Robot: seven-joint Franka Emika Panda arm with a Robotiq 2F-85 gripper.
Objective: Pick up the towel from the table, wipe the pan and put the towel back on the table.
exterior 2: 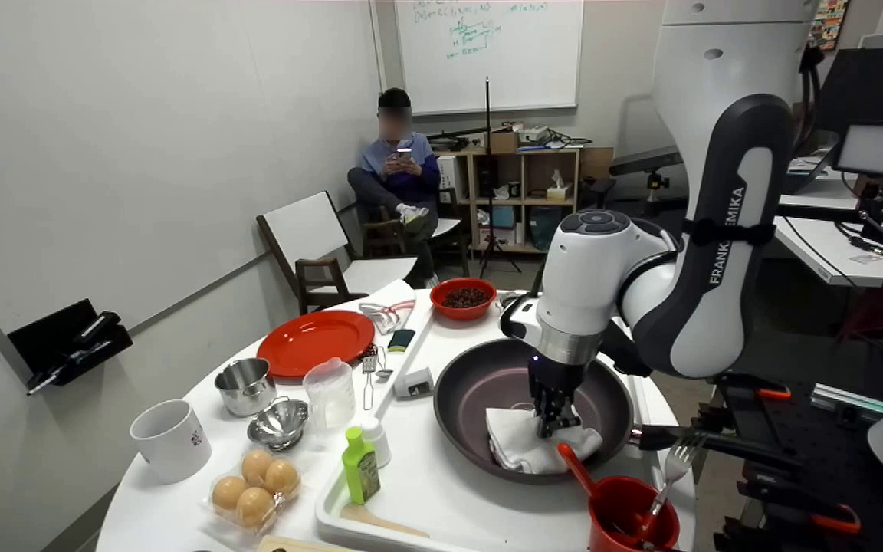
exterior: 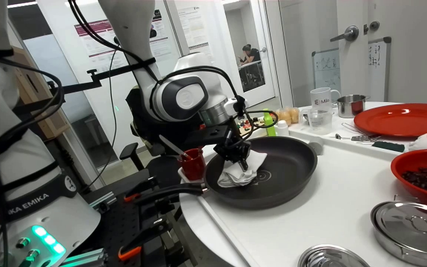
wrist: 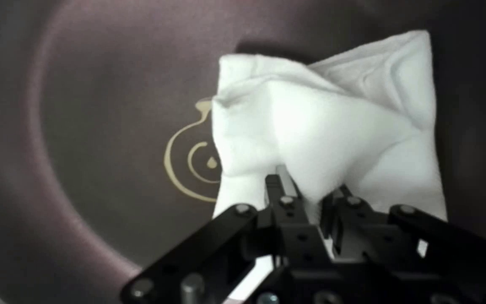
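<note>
At the robot-side edge of a round white table [exterior: 195, 215], within a white tray [exterior: 350, 174]: dark frying pan [exterior: 291, 163], with handle [exterior: 172, 190] reaching out past that edge. Inside the pan, on the side nearest a red cup [exterior 2: 629, 510]: white towel [wrist: 323, 126], folded and creased, lying partly over a pale round logo [wrist: 168, 157]. Above the towel: black gripper [wrist: 307, 190], pointing down from the arm [exterior 2: 587, 268], with fingers [wrist: 273, 188] pinched together on a raised fold of the towel. At the tray corner beside the handle: that same red cup, holding a tilted fork [exterior 2: 675, 464]. At the next tray corner: green bottle [exterior 2: 359, 465], upright, just beside a small white bottle [exterior 2: 377, 445]. Outside the tray, along the table edge by the wall [exterior 2: 142, 115]: mug [exterior 2: 171, 445], steel pot [exterior 2: 248, 397] and red plate [exterior 2: 316, 343], with a clear pack of brown eggs [exterior 2: 254, 487] near the green bottle's corner. Toward the edge far from the bottles: red bowl [exterior 2: 463, 313] of dark beans [exterior: 426, 180], near a lidded steel pan [exterior: 410, 231].
</note>
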